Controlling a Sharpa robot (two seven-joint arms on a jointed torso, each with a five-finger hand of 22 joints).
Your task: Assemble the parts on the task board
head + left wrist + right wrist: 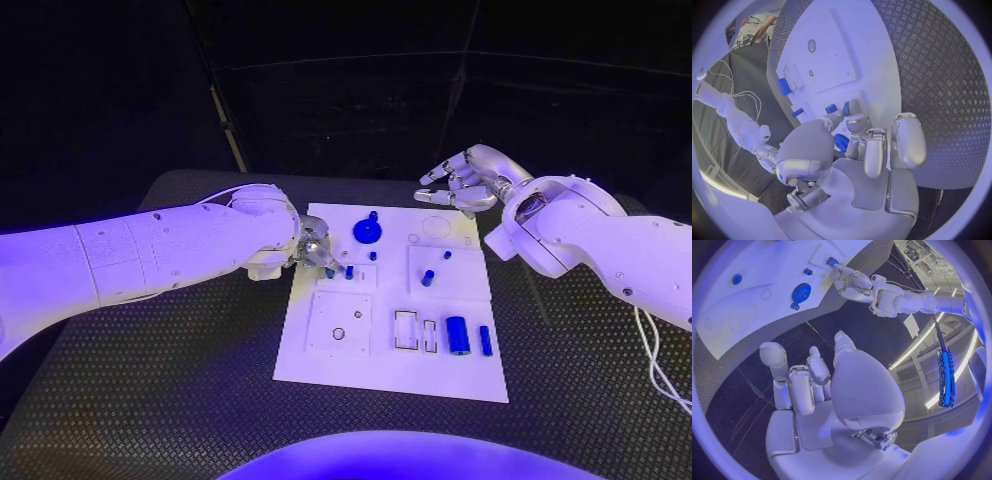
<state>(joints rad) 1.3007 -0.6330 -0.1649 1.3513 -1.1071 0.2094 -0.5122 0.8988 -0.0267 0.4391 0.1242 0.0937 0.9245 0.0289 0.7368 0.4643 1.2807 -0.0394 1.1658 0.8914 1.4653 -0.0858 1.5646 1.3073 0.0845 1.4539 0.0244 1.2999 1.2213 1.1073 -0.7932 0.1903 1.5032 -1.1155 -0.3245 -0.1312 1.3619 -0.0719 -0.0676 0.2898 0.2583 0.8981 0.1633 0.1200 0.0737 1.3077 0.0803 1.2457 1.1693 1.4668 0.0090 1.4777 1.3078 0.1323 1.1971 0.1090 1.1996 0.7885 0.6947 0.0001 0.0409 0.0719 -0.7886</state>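
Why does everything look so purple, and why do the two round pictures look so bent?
Head view: violet light washes the white board and both arms, while the room behind stays black. Left wrist view: the fisheye lens curves the board's straight edges; the left hand looms large. Right wrist view: the right hand dominates the middle, and ceiling lights stretch into bright arcs.

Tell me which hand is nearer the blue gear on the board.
Left. The left hand sits at the task board's edge just beside the blue gear; the right hand hovers beyond the board's far corner.

Overhead head view; wrist views share task board (392, 345).
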